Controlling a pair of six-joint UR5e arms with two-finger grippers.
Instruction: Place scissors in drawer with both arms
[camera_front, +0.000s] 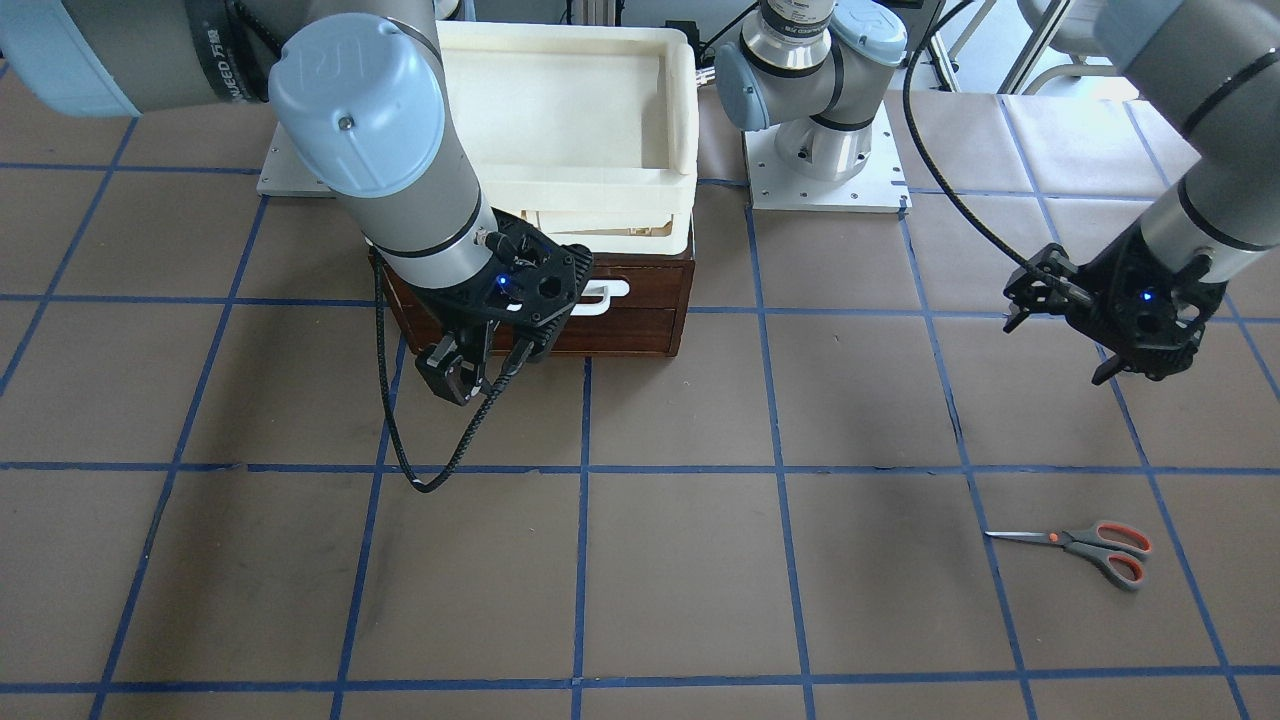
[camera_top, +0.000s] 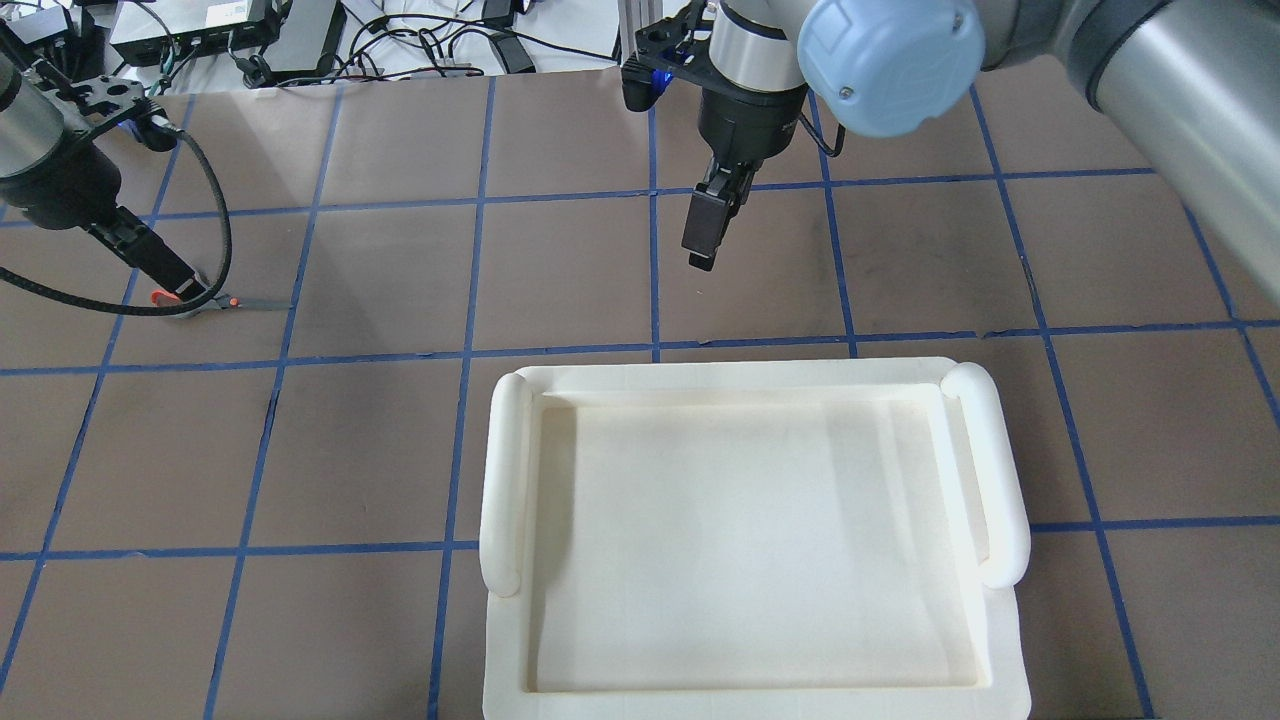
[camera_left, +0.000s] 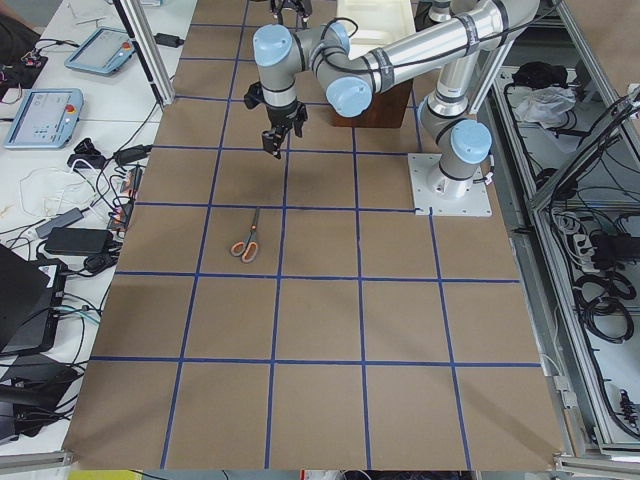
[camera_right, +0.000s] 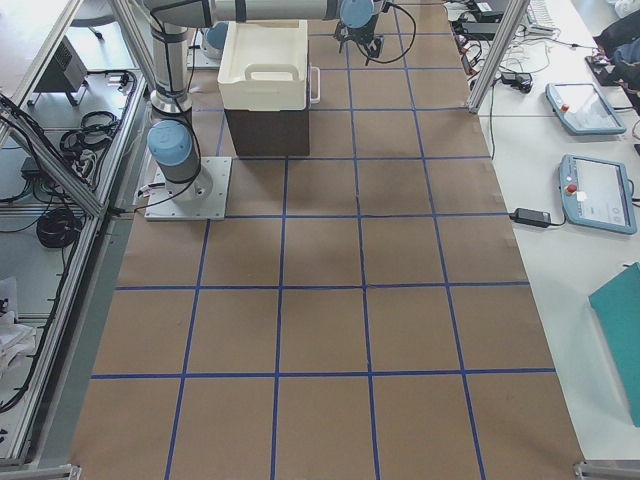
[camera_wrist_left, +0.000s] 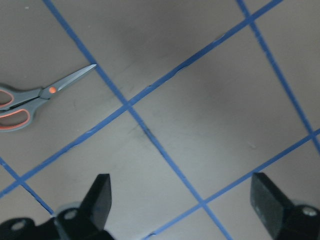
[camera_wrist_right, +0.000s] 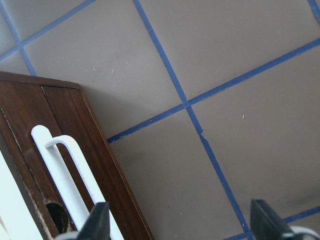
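One grey-handled, orange-looped scissors (camera_front: 1085, 548) flat

Table top (camera_left: 320, 320) covered in brown paper, blue tape grid (camera_left: 282, 280) across whole surface. White side bench (camera_left: 60, 150) along left of exterior-left view — two teach pendants (camera_left: 40, 115) upper left, loose cables (camera_left: 50, 195), black power brick (camera_left: 70, 240) at mid-left. Aluminium frame post (camera_left: 145, 50) rises upper left. Exterior-right view: same white bench (camera_right: 540, 150) down right side, same two pendants, teal sheet (camera_right: 620, 340) at right edge. Cable bundles (camera_left: 600, 290) coiled behind frame rail, right of exterior-left view — light even, diffuse, shadows faint.
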